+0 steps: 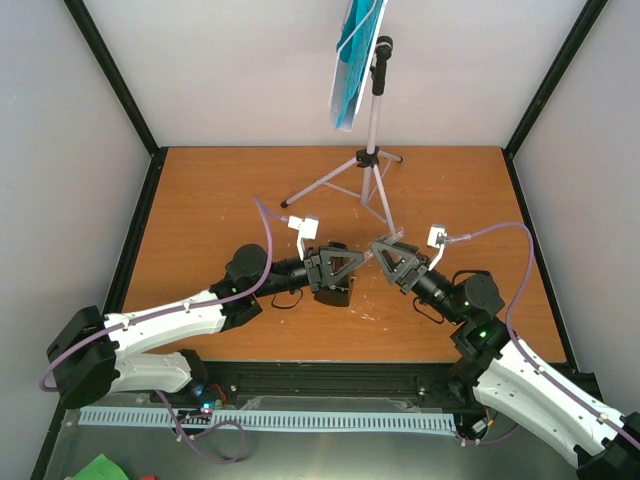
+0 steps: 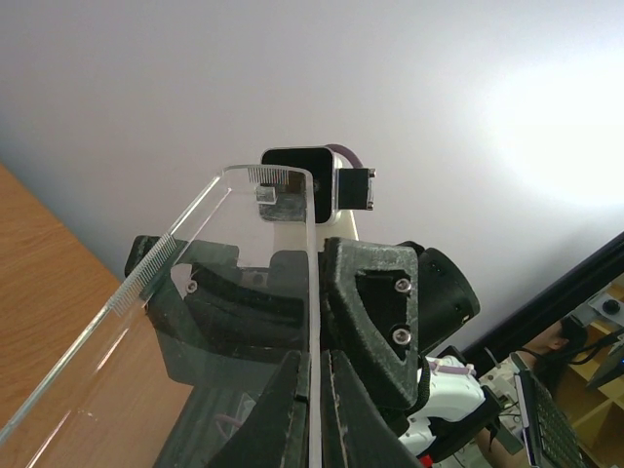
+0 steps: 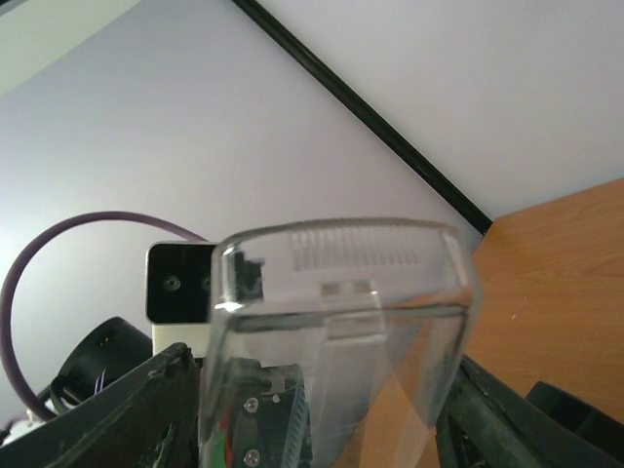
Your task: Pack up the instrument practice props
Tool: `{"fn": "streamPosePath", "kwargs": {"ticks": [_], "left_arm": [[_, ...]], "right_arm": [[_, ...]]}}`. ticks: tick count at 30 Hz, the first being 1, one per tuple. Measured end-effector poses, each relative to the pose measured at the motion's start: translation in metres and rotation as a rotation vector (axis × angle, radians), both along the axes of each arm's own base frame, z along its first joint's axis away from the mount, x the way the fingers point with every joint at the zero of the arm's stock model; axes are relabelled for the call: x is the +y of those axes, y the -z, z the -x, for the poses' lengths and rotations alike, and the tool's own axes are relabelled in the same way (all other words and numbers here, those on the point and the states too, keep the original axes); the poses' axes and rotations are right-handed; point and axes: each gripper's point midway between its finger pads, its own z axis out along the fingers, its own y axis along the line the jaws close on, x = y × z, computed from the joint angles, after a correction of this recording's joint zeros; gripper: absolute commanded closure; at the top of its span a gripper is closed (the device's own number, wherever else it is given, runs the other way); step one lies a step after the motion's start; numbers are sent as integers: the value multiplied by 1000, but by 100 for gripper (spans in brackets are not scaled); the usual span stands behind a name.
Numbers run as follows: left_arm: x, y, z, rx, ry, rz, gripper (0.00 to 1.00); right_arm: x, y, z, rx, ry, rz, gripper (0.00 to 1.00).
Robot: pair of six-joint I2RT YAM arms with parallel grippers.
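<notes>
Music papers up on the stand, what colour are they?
The sheet-music pages are cyan, best seen in the top external view.

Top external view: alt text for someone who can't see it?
Two robot arms meet over a wooden table, the left gripper and right gripper nearly tip to tip by the near foot of a grey tripod music stand. Cyan sheet-music pages sit on its tray.

Cyan sheet-music pages (image 1: 352,60) top a pale grey music stand (image 1: 374,115) by the far edge of the orange-brown, wood-grained table (image 1: 200,220).
</notes>
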Motion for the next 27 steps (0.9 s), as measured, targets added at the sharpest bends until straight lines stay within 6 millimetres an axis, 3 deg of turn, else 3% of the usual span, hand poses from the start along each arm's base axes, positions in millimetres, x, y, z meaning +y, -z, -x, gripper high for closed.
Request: {"fn": "streamPosePath", "kwargs": {"ticks": [5, 8, 12, 18, 27], "left_arm": [[0, 0, -1, -6, -5, -6, 100], [-1, -2, -1, -15, -8, -11, 93], [-2, -1, -2, -30, -11, -30, 66], [0, 8, -6, -49, -45, -73, 36], [17, 10, -5, -124, -116, -113, 7]], "right_arm": [[0, 1, -3, 14, 12, 2, 45], [-1, -1, -3, 19, 19, 10, 47], [-5, -1, 0, 11, 30, 28, 48], [-20, -3, 8, -36, 82, 49, 49], [-36, 10, 9, -80, 172, 152, 50]]}}
